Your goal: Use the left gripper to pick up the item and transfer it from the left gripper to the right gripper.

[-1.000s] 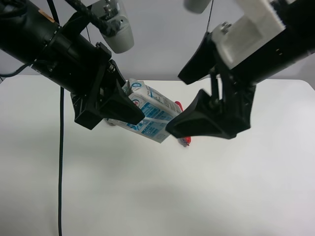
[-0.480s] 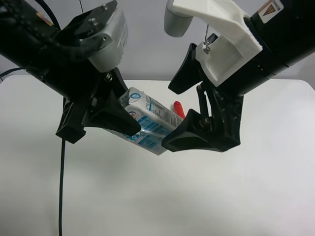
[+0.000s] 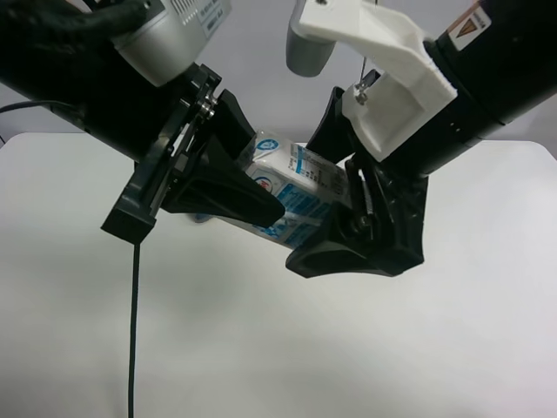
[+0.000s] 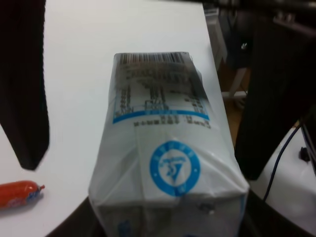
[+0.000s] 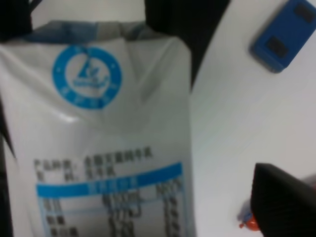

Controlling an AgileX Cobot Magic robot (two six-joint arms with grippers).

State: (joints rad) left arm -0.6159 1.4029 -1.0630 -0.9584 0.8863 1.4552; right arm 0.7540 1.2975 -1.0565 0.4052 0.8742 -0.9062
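Observation:
The item, a white-and-blue carton [image 3: 296,178], hangs above the white table [image 3: 261,348]. The left gripper [image 3: 261,196], with the silver-grey housing, is shut on its gable end. The right gripper [image 3: 329,196], with the white bracket, is open. Its black fingers [image 3: 335,252] straddle the carton's other end, one above and one below. In the right wrist view the carton [image 5: 98,148] fills the left and middle of the frame, with a gap between it and one finger [image 5: 281,202]. In the left wrist view the carton [image 4: 163,148] points away, with the right gripper's fingers [image 4: 266,98] on both sides of it.
A blue rectangular block [image 5: 286,32] lies on the table below the arms. A red sausage-shaped tube [image 4: 17,192] lies on the table too; its end also shows in the right wrist view [image 5: 247,222]. A black cable [image 3: 132,331] hangs from the left arm.
Both arms have closed in on each other. The carton has moved right and slightly up, and the right gripper's open fingers now reach around its end.

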